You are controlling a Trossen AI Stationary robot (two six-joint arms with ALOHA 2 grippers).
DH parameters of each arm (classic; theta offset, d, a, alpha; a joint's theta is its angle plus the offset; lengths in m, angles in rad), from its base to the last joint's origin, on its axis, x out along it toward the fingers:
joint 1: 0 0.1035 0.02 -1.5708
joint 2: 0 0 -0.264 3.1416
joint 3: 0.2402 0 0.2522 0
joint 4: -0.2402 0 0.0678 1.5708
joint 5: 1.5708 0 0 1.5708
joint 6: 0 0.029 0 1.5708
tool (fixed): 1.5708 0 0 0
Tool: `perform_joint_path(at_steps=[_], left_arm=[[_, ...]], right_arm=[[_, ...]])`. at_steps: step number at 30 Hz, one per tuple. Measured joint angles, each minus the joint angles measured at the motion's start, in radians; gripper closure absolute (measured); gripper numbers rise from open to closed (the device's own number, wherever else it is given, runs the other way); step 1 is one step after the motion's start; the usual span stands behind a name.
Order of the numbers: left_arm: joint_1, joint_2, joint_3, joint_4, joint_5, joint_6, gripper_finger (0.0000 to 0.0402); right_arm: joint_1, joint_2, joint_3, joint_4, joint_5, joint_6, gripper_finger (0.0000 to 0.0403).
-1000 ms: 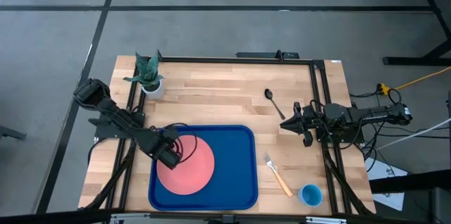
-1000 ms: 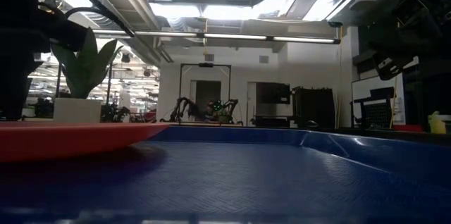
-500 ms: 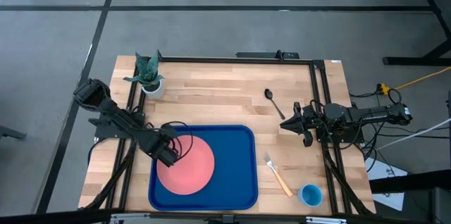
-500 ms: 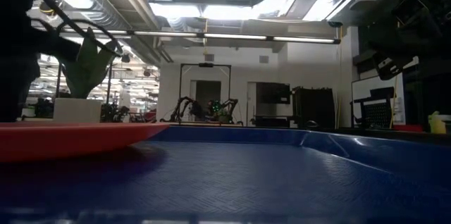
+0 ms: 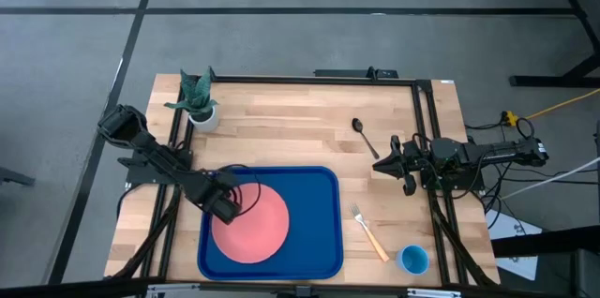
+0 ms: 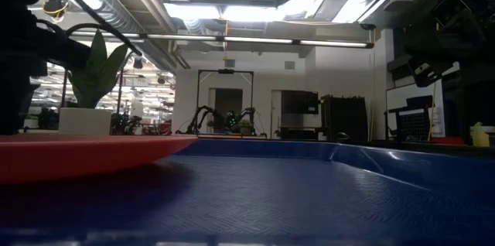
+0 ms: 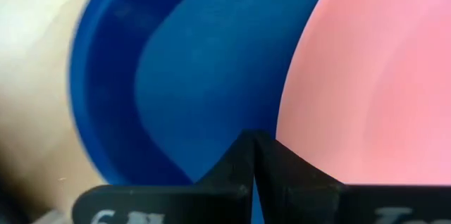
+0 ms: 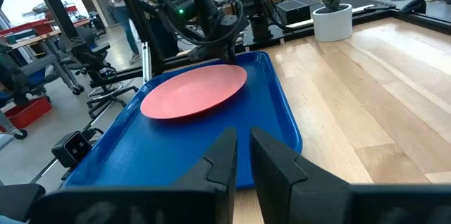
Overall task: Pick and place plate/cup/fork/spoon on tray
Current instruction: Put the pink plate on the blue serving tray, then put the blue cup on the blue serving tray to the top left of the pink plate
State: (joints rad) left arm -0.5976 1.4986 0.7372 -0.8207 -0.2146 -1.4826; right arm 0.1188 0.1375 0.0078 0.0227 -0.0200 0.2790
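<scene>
The salmon-pink plate (image 5: pixel 253 228) lies flat in the left half of the deep-blue tray (image 5: pixel 319 242); it also shows in the right wrist view (image 8: pixel 194 90). My left gripper (image 5: pixel 232 206) is shut, with its tips at the plate's left rim over the tray floor (image 7: pixel 204 76). My right gripper (image 5: pixel 377 165) is slightly open and empty, and waits above the table right of the tray. The dark spoon (image 5: pixel 364 137), the tan-handled fork (image 5: pixel 368 232) and the light-blue cup (image 5: pixel 412 260) lie on the wood right of the tray. My left gripper's shut fingers (image 7: pixel 282 171) come slanting down from the table's left side at the plate's left rim (image 7: pixel 285 122). The plate lies flat on the tray. Whether the fingers touch the rim, I cannot tell.
A white pot with a green plant (image 5: pixel 199 106) stands at the far left corner. A black frame rail (image 5: pixel 427 129) runs along the table's right side. Bare wood lies between the tray's far rim and the far edge.
The plate has slid a little along the tray floor toward the table's right edge. My left gripper has stayed at the plate's left rim.
</scene>
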Motion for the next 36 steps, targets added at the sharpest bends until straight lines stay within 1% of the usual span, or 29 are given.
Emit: perform_joint_path(at_steps=[4, 10, 13, 15, 17, 19, 23, 25, 27, 29, 32, 36], left_arm=[[-0.001, 0.000, 0.001, 0.042, 0.001, 0.000, 0.0401], [0.000, -0.002, 0.001, 0.045, 0.007, -0.004, 0.0401], [0.000, -0.033, 0.007, 0.035, 0.015, -0.005, 0.0401], [0.000, -0.062, 0.036, 0.000, 0.014, 0.000, 0.0401], [-0.001, -0.095, 0.083, -0.065, -0.029, 0.028, 0.0401], [-0.003, -0.132, 0.139, -0.127, -0.110, 0.085, 0.0401], [-0.008, -0.196, 0.235, -0.153, -0.328, 0.284, 0.0401], [-0.008, -0.214, 0.274, -0.150, -0.397, 0.379, 0.0401], [-0.008, -0.221, 0.302, -0.150, -0.433, 0.419, 0.0401], [-0.011, -0.221, 0.311, -0.147, -0.454, 0.414, 0.0401], [-0.033, -0.218, 0.304, -0.148, -0.458, 0.388, 0.0401], [-0.039, -0.177, 0.289, -0.145, -0.474, 0.371, 0.0401]], right_arm=[[0.000, 0.000, 0.000, 0.000, 0.000, 0.000, 0.0358], [0.000, 0.000, 0.000, 0.000, 0.000, 0.000, 0.0358], [0.000, 0.000, 0.000, 0.000, 0.000, 0.000, 0.0358], [0.000, 0.000, 0.000, 0.000, 0.000, 0.005, 0.0358], [0.000, 0.000, 0.000, 0.000, 0.000, 0.015, 0.0358], [0.000, 0.000, 0.000, 0.000, 0.000, 0.034, 0.0358], [0.000, 0.000, 0.000, 0.001, 0.003, 0.034, 0.0358], [0.000, 0.000, 0.000, 0.004, 0.026, 0.044, 0.0358], [0.000, 0.000, 0.000, 0.013, 0.061, 0.061, 0.0358], [0.000, 0.000, 0.000, 0.015, 0.085, 0.057, 0.0358], [0.000, 0.000, 0.000, 0.016, 0.090, 0.052, 0.0358], [0.000, 0.000, 0.000, 0.016, 0.089, 0.051, 0.0358]])
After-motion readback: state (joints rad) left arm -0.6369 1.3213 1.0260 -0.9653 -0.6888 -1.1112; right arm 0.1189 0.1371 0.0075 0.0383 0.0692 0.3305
